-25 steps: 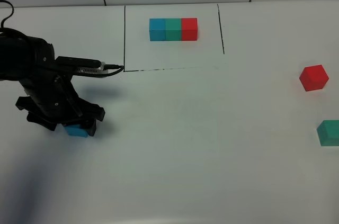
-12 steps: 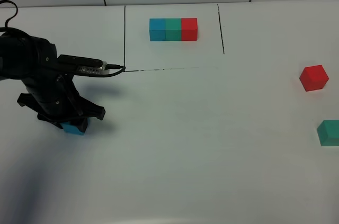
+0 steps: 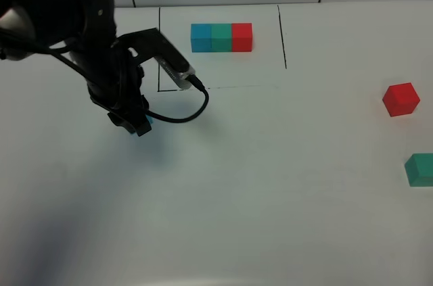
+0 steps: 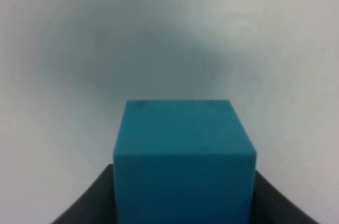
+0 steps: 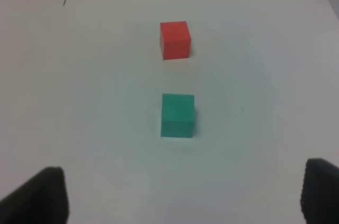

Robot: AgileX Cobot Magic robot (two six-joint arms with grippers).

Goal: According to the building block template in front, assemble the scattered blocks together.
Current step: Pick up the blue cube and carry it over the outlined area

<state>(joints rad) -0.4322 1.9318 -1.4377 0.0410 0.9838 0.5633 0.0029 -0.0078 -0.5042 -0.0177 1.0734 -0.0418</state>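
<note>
While in the left gripper [image 3: 138,122] — blue cube [image 4: 183,144], near outline [image 3: 160,87] corner

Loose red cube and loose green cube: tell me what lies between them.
Nothing: only bare table separates the red cube and the green cube, clearest in the right wrist view.

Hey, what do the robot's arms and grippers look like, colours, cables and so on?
The left arm is bulky and matte black, carrying a black-and-silver bar module with a looping black cable. The right gripper has black, rounded tips. No markings are visible.
</note>
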